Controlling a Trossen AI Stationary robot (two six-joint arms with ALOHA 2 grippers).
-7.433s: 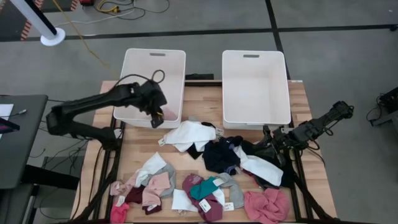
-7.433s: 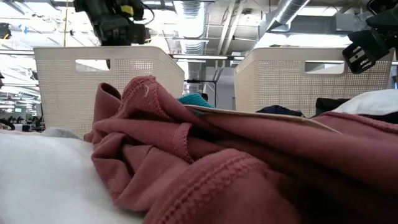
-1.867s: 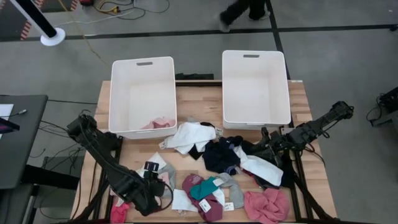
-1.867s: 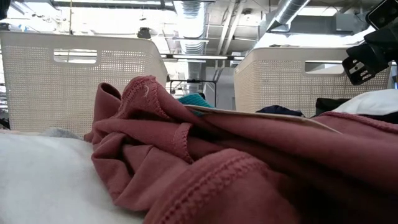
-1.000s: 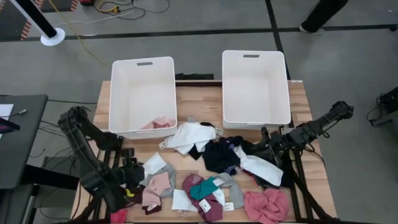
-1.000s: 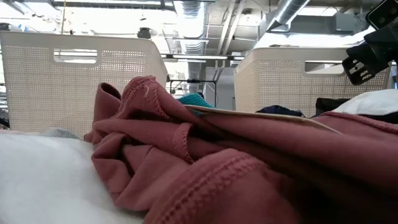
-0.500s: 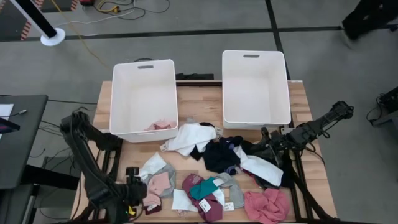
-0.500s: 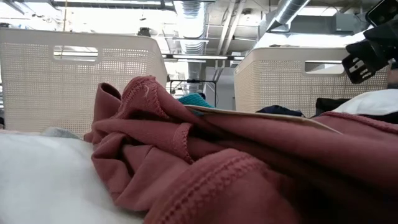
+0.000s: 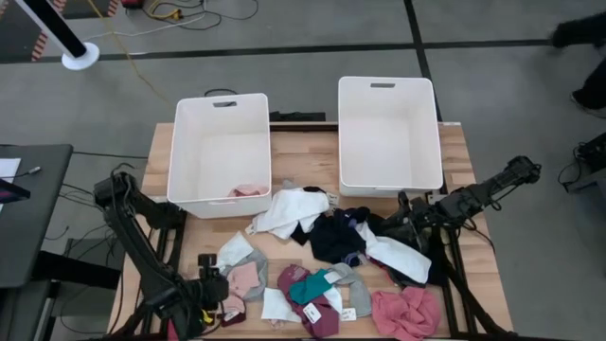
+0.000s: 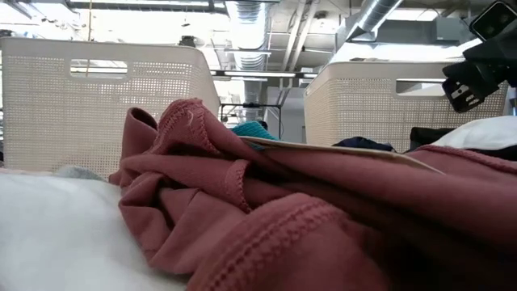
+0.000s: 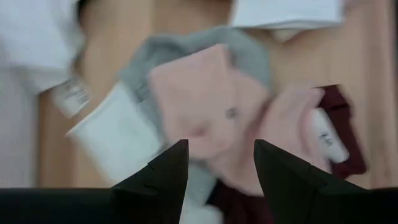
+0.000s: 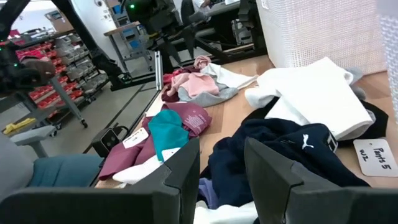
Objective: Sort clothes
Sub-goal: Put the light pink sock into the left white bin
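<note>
Clothes (image 9: 327, 260) lie scattered over the near half of the wooden table (image 9: 308, 156), from the pink and maroon pieces at the left corner to the pink bundle (image 9: 407, 313) at the right. My left arm folds down off the table's left side and comes back in low at the near-left corner. My left gripper (image 9: 210, 292) sits over the pale pink garment (image 11: 211, 99) there, fingers parted with nothing between them; the wrist view is blurred, so I can't say if the tips touch fabric. A maroon piece (image 11: 339, 134) and a grey piece (image 11: 249, 53) lie just beside the pink one, and a white piece (image 11: 115, 146) too. Left bin (image 9: 220, 152) has one pink item (image 9: 248, 190) in its near corner. Bare wood shows between the two bins and along the left edge beside the left bin. Right bin (image 9: 388, 133) stands at the far right of the table. A white garment (image 9: 295, 208) lies just in front of the bins and a navy one (image 12: 280, 149) next to it. My right arm reaches in from the right edge, and my right gripper (image 9: 405, 220) hangs just above the navy and white pile, partly open, holding nothing. The near edge is crowded with clothes.
</note>
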